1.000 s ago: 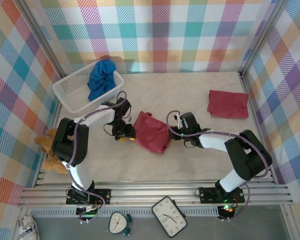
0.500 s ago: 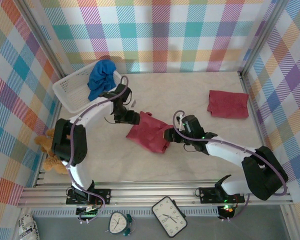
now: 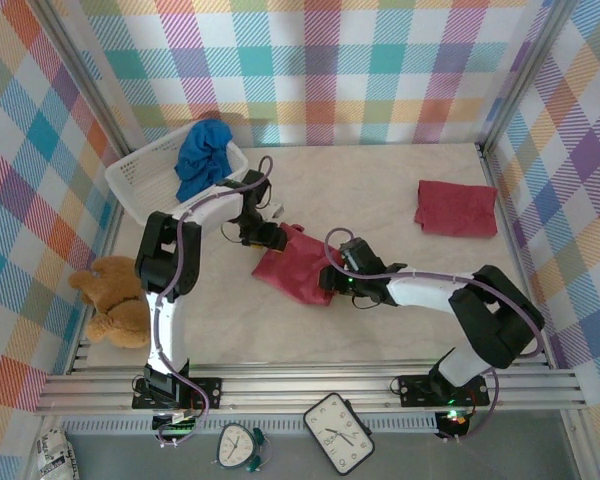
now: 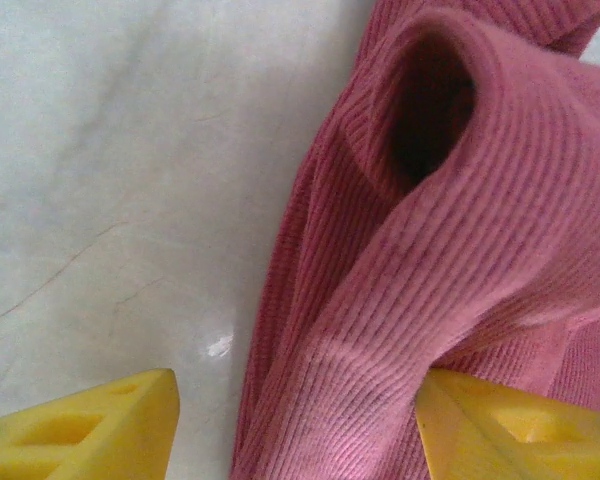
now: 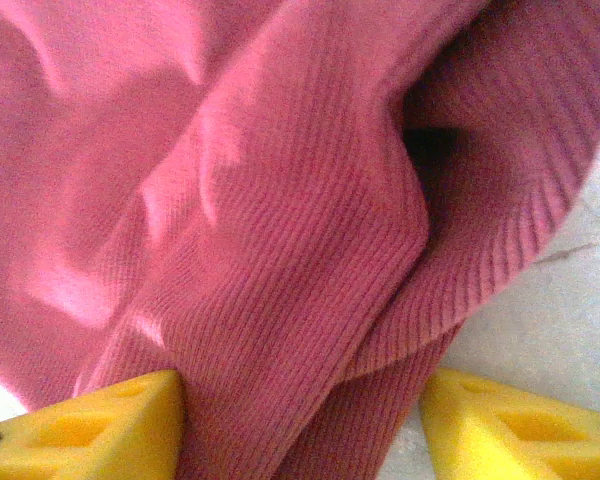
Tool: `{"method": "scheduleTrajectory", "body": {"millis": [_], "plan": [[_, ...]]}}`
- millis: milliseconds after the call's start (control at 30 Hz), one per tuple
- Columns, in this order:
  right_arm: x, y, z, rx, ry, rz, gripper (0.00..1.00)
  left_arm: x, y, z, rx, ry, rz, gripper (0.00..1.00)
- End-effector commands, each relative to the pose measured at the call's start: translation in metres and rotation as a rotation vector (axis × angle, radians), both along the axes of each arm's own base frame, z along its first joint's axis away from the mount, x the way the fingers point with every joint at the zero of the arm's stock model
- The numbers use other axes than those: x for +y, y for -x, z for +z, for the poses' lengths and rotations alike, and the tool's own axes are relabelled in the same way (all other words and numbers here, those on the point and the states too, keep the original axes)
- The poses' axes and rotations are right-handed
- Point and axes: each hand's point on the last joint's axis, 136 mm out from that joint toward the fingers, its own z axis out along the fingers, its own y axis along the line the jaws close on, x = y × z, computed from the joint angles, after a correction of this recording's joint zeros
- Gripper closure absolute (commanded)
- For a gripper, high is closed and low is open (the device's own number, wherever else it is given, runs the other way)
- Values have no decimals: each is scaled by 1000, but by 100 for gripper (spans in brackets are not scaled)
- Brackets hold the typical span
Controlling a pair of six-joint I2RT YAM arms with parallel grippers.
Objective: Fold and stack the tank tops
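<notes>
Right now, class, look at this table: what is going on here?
Two robot arms are working one dark red tank top on the table. The left end effector is at its far left corner, the right end effector at its near right edge, both open around folds of cloth. A second red top lies folded at far right; the blue top sits in the white basket.
</notes>
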Motion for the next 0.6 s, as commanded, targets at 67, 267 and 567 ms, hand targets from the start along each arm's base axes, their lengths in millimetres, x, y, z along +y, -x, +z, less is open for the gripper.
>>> {"method": "scheduleTrajectory", "body": {"millis": [67,267,567], "plan": [[7,-9,-8,-24,43,26,46,-6,6,-10,65,44,-3,39],[10,-9,-21,-36,98,80,57,-12,14,-14,102,85,8,46],[14,-15,-27,-63,106,106,83,-21,27,-11,155,138,16,77]]}}
